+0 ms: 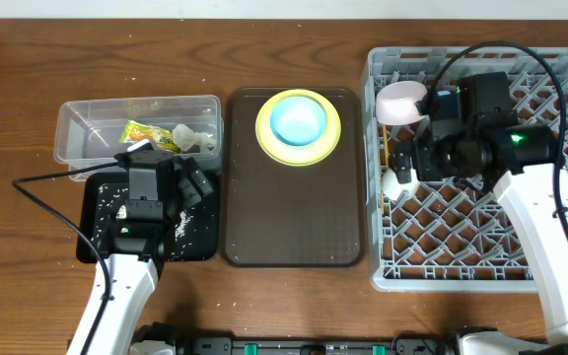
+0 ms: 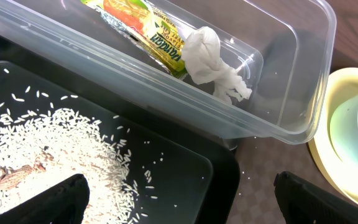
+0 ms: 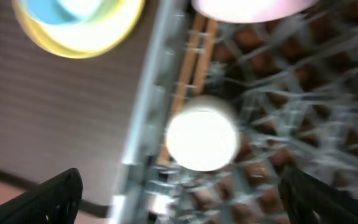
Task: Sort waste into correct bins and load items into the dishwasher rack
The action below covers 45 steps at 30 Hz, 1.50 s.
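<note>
The clear tub (image 1: 77,128) (image 2: 291,74) holds the orange-and-green wrapper (image 1: 146,131) (image 2: 142,28) and the crumpled tissue (image 1: 193,138) (image 2: 213,65). The black tray (image 1: 97,247) (image 2: 185,162) holds loose rice (image 1: 116,202) (image 2: 48,143). My left gripper (image 1: 187,179) (image 2: 185,205) hovers open and empty over the black tray's right part. The grey rack (image 1: 481,266) (image 3: 278,112) holds the white bowl (image 1: 400,102) (image 3: 247,6), the small white cup (image 1: 395,182) (image 3: 202,138) and the chopsticks (image 3: 191,74). My right gripper (image 1: 407,163) (image 3: 188,205) is open above the cup, apart from it.
A brown serving tray (image 1: 294,227) lies between the bins and the rack. It carries the yellow-green plate (image 1: 262,128) (image 2: 328,137) (image 3: 73,46) with the light blue bowl (image 1: 298,118) (image 2: 353,118) on it. A few rice grains lie on the serving tray by the black tray.
</note>
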Each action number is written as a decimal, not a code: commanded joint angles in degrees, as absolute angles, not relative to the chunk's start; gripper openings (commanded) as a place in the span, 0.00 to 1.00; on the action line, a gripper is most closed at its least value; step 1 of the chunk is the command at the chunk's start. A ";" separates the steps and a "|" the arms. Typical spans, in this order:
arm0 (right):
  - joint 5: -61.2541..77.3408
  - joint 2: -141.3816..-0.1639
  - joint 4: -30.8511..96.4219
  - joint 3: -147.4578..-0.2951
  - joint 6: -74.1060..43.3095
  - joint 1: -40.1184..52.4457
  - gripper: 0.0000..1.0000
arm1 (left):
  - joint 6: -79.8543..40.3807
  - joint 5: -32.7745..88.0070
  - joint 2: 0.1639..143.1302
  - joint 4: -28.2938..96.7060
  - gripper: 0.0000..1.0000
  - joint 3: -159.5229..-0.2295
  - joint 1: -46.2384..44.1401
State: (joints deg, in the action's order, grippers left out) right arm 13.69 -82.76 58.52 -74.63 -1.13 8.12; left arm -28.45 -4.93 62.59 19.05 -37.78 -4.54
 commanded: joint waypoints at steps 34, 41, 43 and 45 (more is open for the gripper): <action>9.41 -85.73 43.94 -75.16 -25.69 31.77 0.10 | -28.10 -6.07 62.70 18.83 0.98 -38.65 -4.29; -3.01 -93.06 37.56 -75.16 -25.65 41.21 0.19 | -28.10 -6.07 62.70 18.83 0.98 -38.65 -4.29; -7.25 -95.70 35.88 -75.16 -23.90 43.13 0.29 | -28.10 -6.07 62.70 18.83 0.98 -38.65 -4.29; -8.80 -98.04 34.17 -75.16 -20.64 44.29 0.39 | -28.10 -6.07 62.70 18.83 0.98 -38.65 -4.29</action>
State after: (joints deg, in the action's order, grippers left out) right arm -1.30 -95.57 35.09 -74.63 -23.92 42.83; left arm -28.45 -4.93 62.59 19.05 -37.78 -4.54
